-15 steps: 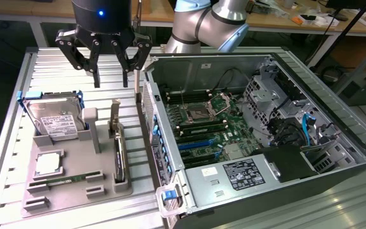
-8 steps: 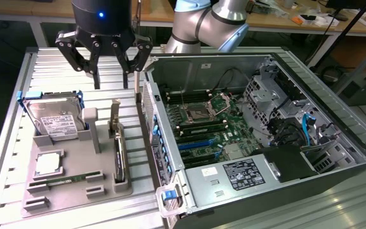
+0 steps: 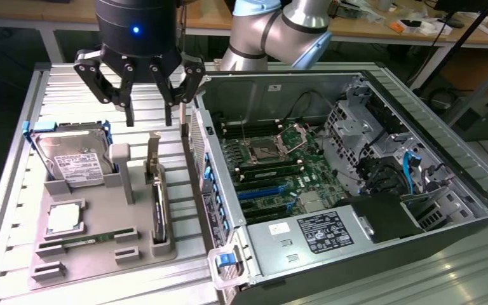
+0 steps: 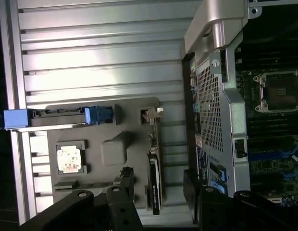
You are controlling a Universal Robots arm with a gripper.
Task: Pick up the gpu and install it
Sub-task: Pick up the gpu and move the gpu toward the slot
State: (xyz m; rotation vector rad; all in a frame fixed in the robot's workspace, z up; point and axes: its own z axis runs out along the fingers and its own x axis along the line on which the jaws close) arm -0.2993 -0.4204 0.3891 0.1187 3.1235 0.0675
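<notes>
The gpu (image 3: 159,213) is a thin dark card standing on edge in a slot of the grey tray (image 3: 134,219), with its silver bracket (image 3: 153,155) at the far end. My gripper (image 3: 150,121) hangs open high above the card, with nothing between its fingers. In the wrist view the gpu (image 4: 155,185) lies between the two dark fingertips (image 4: 126,175), below them. The open computer case (image 3: 354,178) stands beside the tray, on the exterior view's right, its motherboard (image 3: 282,171) exposed.
On the tray there is also a hard drive (image 3: 74,159) in a blue caddy, a CPU (image 3: 64,219) and a green RAM stick (image 3: 83,241). The case's rear wall (image 4: 211,96) rises close beside the gpu. A ribbed metal table (image 3: 66,82) carries everything.
</notes>
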